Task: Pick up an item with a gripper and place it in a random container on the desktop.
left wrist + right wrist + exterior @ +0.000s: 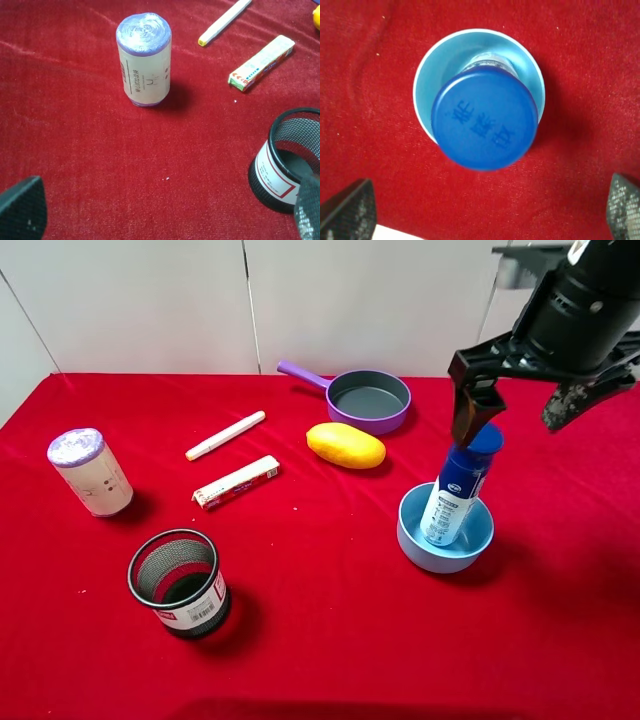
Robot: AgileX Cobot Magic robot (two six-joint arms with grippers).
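Observation:
The white bottle [455,495] with a dark blue cap stands, slightly tilted, inside the light blue bowl [420,545] on the red desktop [330,640]. My right gripper [520,415] hangs just above the cap, open and empty, fingers spread to either side. In the right wrist view the blue cap [485,120] fills the middle, the bowl's rim [427,75] shows around it, and the gripper [485,210] is wide open. My left gripper [162,215] is open and empty above the cloth; it is out of the high view.
A purple pan [370,400] sits at the back, with a yellow fruit [345,445] in front of it. A white marker [225,435] and a small box [236,482] lie mid-left. A white cylinder with purple top [90,472] and a black mesh cup [180,582] stand at left.

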